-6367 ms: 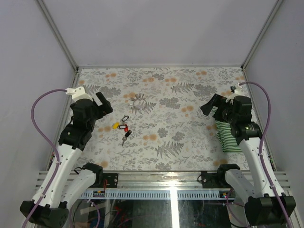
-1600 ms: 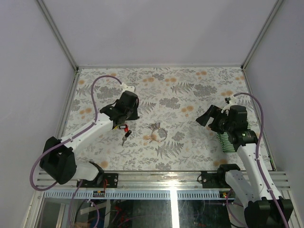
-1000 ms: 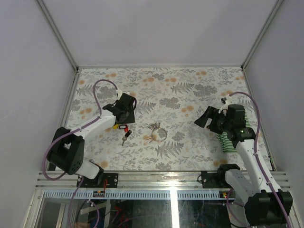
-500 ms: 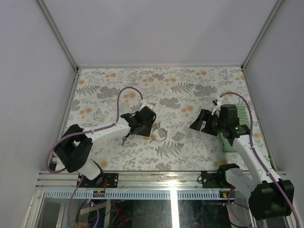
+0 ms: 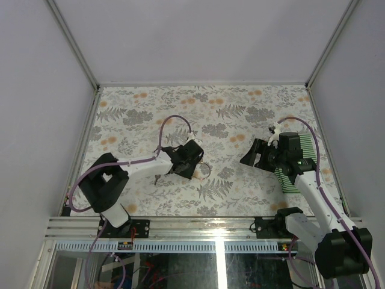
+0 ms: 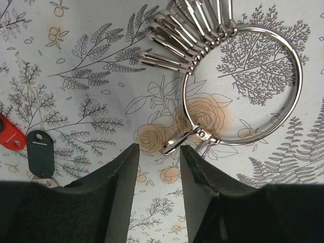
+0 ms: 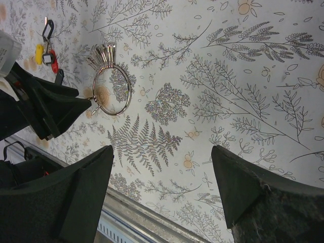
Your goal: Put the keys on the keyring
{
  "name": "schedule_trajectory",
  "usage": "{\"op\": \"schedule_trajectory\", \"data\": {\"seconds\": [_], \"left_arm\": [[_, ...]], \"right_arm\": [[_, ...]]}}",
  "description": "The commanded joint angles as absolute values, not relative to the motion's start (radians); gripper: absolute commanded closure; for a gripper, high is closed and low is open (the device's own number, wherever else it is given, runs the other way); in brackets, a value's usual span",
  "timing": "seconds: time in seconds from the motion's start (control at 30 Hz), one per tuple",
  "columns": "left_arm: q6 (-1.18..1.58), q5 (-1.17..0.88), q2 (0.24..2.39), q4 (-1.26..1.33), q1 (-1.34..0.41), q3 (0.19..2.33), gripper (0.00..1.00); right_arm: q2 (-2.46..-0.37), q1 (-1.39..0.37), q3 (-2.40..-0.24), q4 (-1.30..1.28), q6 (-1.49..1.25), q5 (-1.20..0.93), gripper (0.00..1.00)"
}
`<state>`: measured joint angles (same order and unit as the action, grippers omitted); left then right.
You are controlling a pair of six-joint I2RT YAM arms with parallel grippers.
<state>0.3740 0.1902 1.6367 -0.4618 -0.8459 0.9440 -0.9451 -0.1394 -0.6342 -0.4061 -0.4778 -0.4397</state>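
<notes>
The keyring (image 6: 297,76) is a silver wire ring lying flat on the floral tabletop, with a fan of clips (image 6: 179,43) at its upper left. One loose clip (image 6: 185,142) points at my left gripper (image 6: 158,149). That gripper is closing, its tips level with the clip's end and gripping nothing. The keys lie to the left: a red tag (image 6: 9,139) and a black tag (image 6: 39,159). A yellow tag (image 7: 38,53) shows in the right wrist view. My right gripper (image 7: 162,149) hovers wide open to the right of the ring (image 7: 131,93).
A black carabiner clip (image 7: 48,28) lies beside the tagged keys. A green-striped cloth (image 5: 287,179) sits under the right arm at the table's right side. The metal front rail (image 7: 136,223) runs along the near edge, and grey walls enclose the table.
My left arm has swung right from the keys to the keyring. The right gripper came slightly left, then held still. Earlier the ring lay further back; now it is near the middle.
</notes>
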Motion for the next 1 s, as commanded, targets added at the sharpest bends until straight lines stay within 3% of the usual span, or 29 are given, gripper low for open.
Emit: {"op": "schedule_trajectory", "data": {"seconds": [0.0, 0.37, 0.8, 0.97], "left_arm": [[0.314, 0.164, 1.667, -0.424, -0.854, 0.964, 0.62], [0.304, 0.138, 1.692, -0.402, -0.861, 0.960, 0.70], [0.300, 0.118, 1.659, -0.377, -0.861, 0.954, 1.00], [0.296, 0.113, 1.611, -0.406, -0.862, 0.973, 1.00]], "right_arm": [[-0.953, -0.147, -0.638, -0.375, -0.456, -0.474, 0.15], [-0.957, -0.146, -0.638, -0.370, -0.455, -0.480, 0.15], [-0.934, -0.147, -0.629, -0.354, -0.461, -0.477, 0.15], [-0.918, -0.147, -0.635, -0.349, -0.460, -0.471, 0.15]]}}
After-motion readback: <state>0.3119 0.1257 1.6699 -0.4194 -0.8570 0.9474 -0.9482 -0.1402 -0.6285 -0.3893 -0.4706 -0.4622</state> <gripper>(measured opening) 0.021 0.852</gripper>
